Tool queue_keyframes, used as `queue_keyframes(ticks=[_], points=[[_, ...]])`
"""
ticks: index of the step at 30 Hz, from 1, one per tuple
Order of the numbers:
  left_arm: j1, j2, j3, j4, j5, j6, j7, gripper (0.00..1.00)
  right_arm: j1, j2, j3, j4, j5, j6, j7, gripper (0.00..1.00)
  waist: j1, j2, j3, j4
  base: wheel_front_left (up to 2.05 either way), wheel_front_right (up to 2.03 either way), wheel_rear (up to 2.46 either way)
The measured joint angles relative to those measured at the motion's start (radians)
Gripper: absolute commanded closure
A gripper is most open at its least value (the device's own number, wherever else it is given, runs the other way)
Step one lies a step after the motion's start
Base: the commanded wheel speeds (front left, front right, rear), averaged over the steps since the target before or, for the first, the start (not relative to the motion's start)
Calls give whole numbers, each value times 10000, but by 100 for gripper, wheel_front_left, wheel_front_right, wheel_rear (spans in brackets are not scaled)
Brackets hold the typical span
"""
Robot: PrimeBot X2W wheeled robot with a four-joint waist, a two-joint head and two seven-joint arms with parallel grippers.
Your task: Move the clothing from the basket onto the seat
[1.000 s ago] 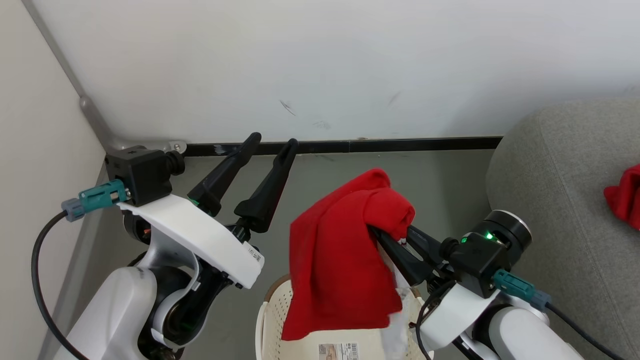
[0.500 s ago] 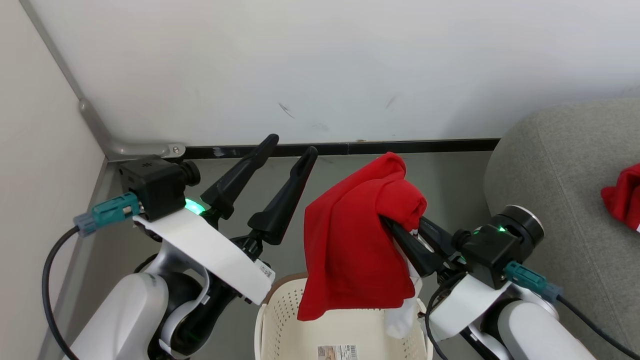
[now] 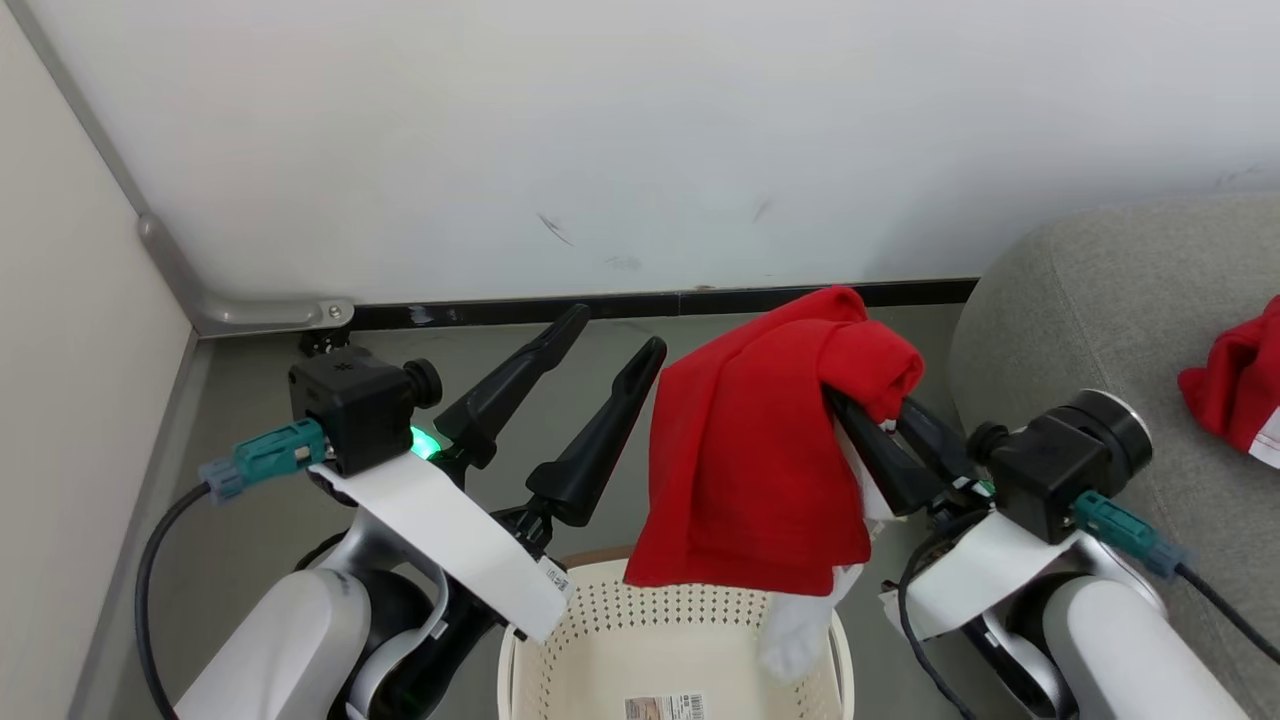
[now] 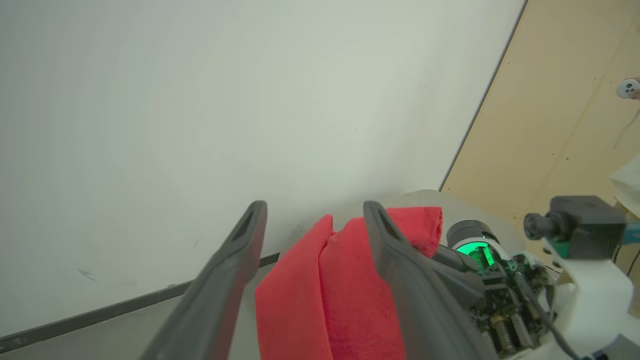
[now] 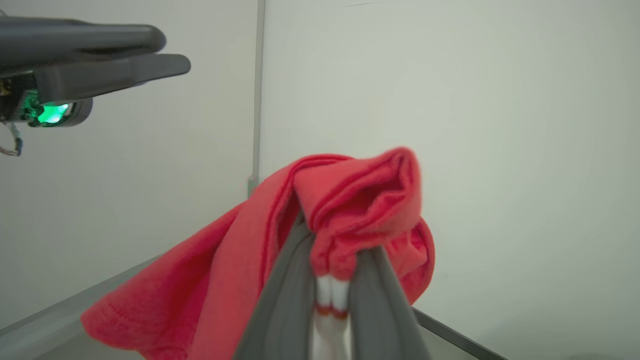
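Currently our right hand (image 3: pixel 878 420) is pinched nearly closed on a red garment (image 3: pixel 755 460). In the right wrist view its two fingers (image 5: pixel 280 300) meet on a bunched fold of the cloth, with a strip of white-and-red trim (image 5: pixel 330 295) squeezed between them. The rest drapes over the fingertips and hangs down toward our left. It's lifted out of the basket (image 3: pixel 560 640): in the head view the lower hem sits just above the basket's far rim. A white piece (image 3: pixel 795 630) of the same garment dangles lower, over the basket's opening.

Basket is on the floor (image 3: pixel 250 450) directly in front of us, between our two arms, cut off by the bottom edge of the head view. We see a printed label (image 3: pixel 665 708) on its bottom.

Our left hand (image 3: pixel 613 335) is spread wide open and holds nothing. Its fingers point up toward the wall (image 3: pixel 600 130), just left of the hanging garment and apart from it. In the left wrist view the red cloth shows beyond and between those fingers.

Seat (image 3: pixel 1100 300) is off to our right, grey, against the wall. A second red garment (image 3: pixel 1235 385) lies on it at the right edge of the head view, with white trim at its lower corner. The held garment is near the seat's rounded left edge but short of it, over the floor.
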State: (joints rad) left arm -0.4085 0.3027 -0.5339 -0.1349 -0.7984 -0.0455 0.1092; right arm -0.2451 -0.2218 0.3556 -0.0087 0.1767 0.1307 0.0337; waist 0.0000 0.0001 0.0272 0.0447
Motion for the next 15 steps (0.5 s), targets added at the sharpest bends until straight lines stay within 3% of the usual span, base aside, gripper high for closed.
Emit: queue_keyframes(ticks=[15], points=[[4, -234, -389, 151, 226, -265, -497, 0, 216, -2, -1452, -190, -209, 0, 0, 100, 0, 0, 105, -501, 0, 0, 0]])
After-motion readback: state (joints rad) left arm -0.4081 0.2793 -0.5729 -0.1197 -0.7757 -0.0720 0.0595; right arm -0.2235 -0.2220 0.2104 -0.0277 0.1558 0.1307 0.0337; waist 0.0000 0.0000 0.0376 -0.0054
